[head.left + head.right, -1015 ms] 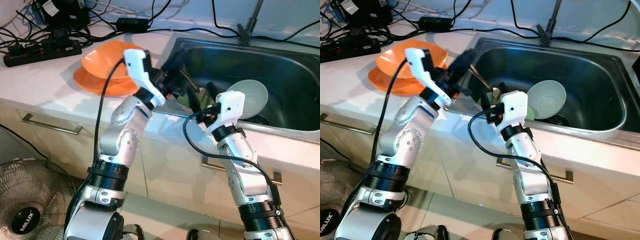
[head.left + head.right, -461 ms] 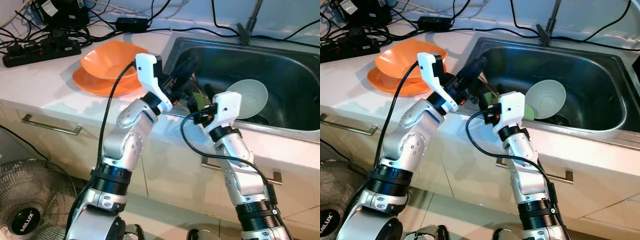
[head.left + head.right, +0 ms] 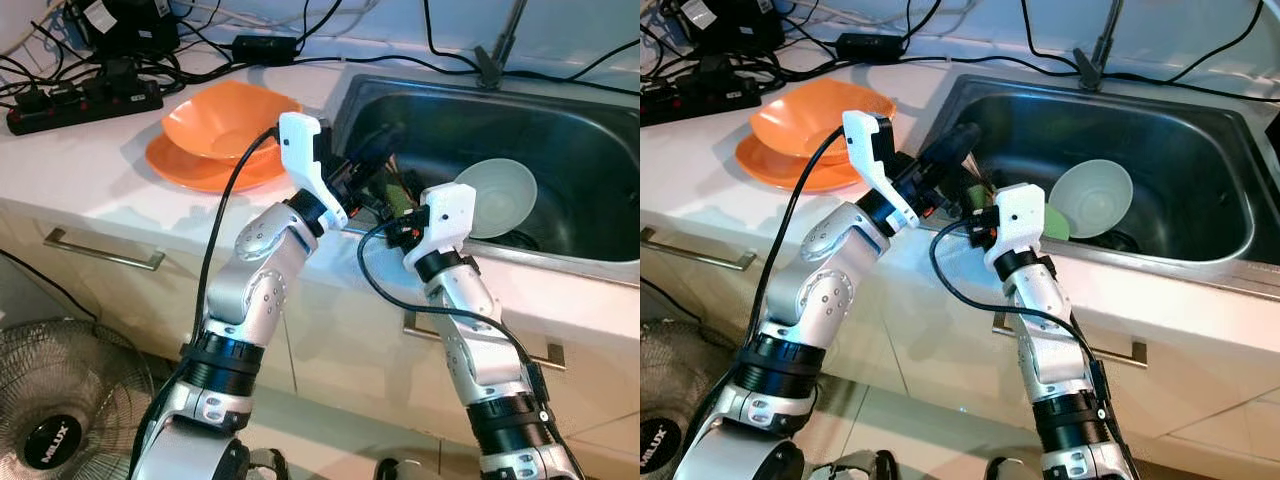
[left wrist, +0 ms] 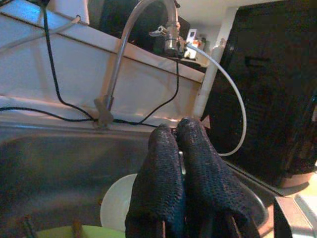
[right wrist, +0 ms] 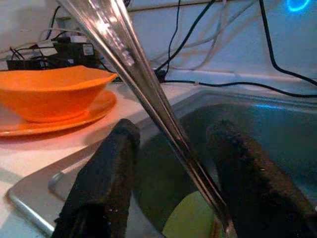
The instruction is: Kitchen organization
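My left gripper (image 3: pixel 392 132) reaches over the left rim of the steel sink (image 3: pixel 580 130). Its fingers (image 4: pixel 163 163) are shut on a thin metal utensil (image 5: pixel 148 94), and a silver sliver shows between them. The utensil's long shiny handle slants down between the fingers of my right gripper (image 5: pixel 176 128), which is open just inside the sink's front left corner. Below the handle lies a yellow-green dish (image 5: pixel 185 223) with brown sticks (image 3: pixel 393 188) in it. A pale green bowl (image 3: pixel 497 195) leans in the sink to the right of my right wrist.
An orange bowl (image 3: pixel 225 120) sits on an orange plate (image 3: pixel 190 168) on the white counter left of the sink. Power strips and black cables (image 3: pixel 85 105) lie at the back. The tap (image 4: pixel 143 15) arches over the sink. A floor fan (image 3: pixel 50 400) stands at lower left.
My left gripper has moved slightly right at the sink's left rim, carrying the utensil. The right arm has hardly moved.
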